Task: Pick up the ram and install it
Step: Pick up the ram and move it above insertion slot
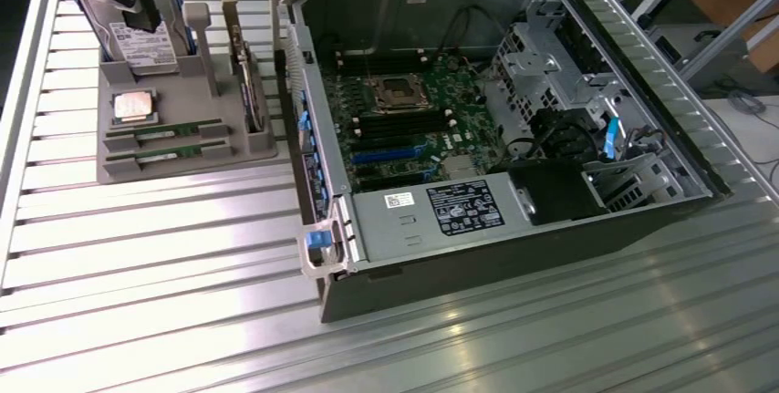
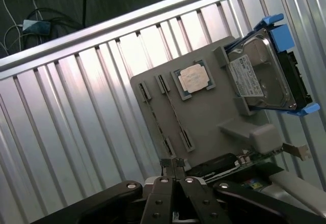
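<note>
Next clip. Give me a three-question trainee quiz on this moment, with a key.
1. True or false: both ram sticks sit in slots of the gray holder.
2. The jaws of the gripper are: A wide open, B shut on nothing, C closed on a stick.
3. Which square silver chip lies on the holder near the sticks?
Key: 1 true; 2 B; 3 the CPU.

Bright glare on ribbed table (image 1: 146, 256)
</note>
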